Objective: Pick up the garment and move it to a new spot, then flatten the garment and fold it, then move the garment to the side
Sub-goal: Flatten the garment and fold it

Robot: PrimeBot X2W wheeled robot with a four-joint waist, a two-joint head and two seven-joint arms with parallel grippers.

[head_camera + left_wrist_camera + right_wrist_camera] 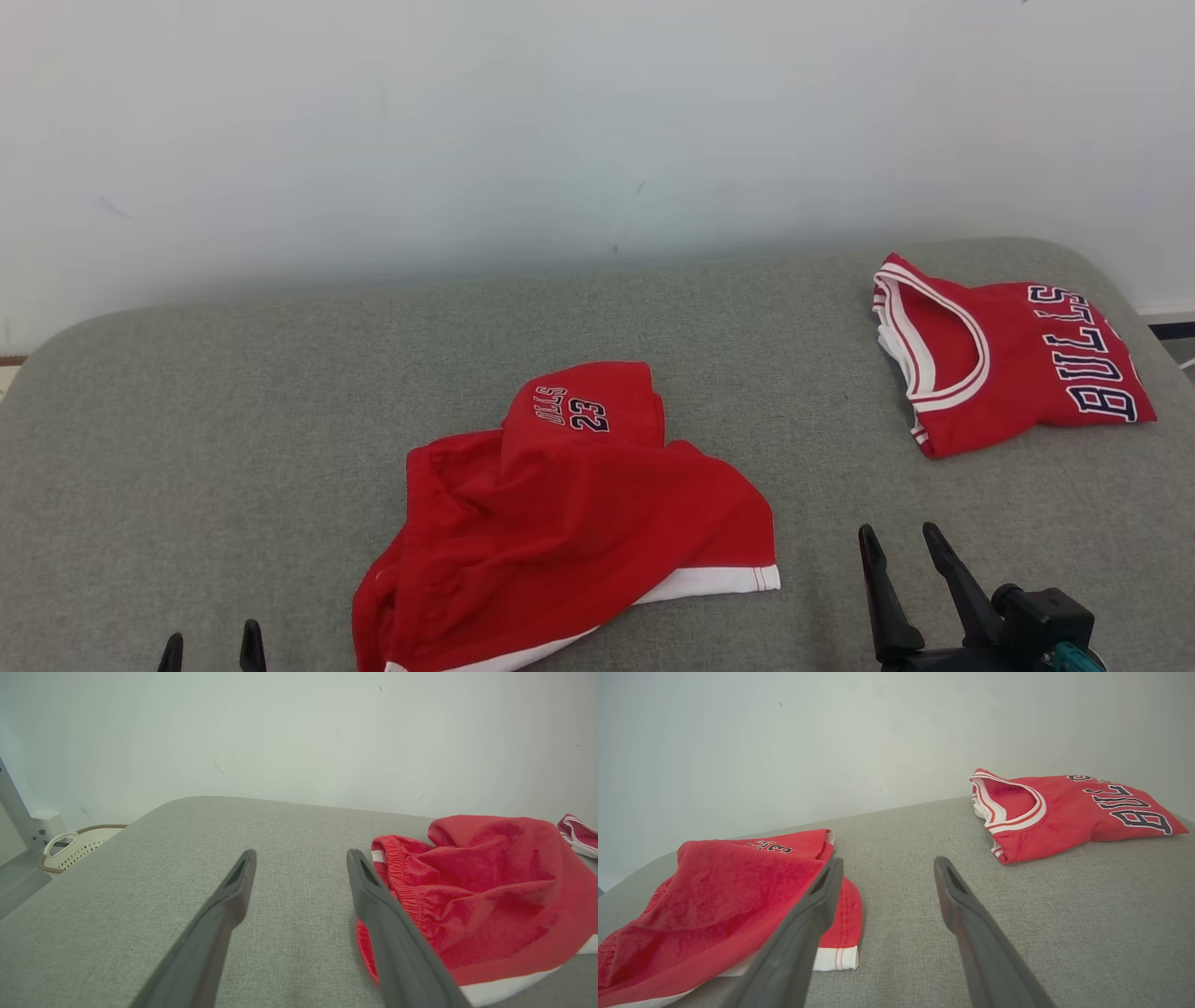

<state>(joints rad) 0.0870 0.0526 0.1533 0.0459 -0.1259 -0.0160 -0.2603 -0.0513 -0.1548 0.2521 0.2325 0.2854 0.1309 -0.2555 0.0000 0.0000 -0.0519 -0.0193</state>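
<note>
At the far left, beyond the edge of the grey fabric-covered surface (233, 392), a pale perforated basket (77, 849) sits low against the white wall (467, 121). The left end effector (211, 637) is at the near left edge, fingers spread and holding nothing, hovering over bare fabric. Just to its right lie the red shorts (560, 523), crumpled in the near middle of the surface, white hem toward the near side and "BULLS 23" printed on the far fold; their elastic waistband is just beside the left end effector's right finger (397, 942). The right end effector (900, 532) is near right, also spread and empty, close to the shorts' right hem corner but apart from it. At the far right lies a folded red Bulls jersey (1008, 355), well apart from the shorts.
</note>
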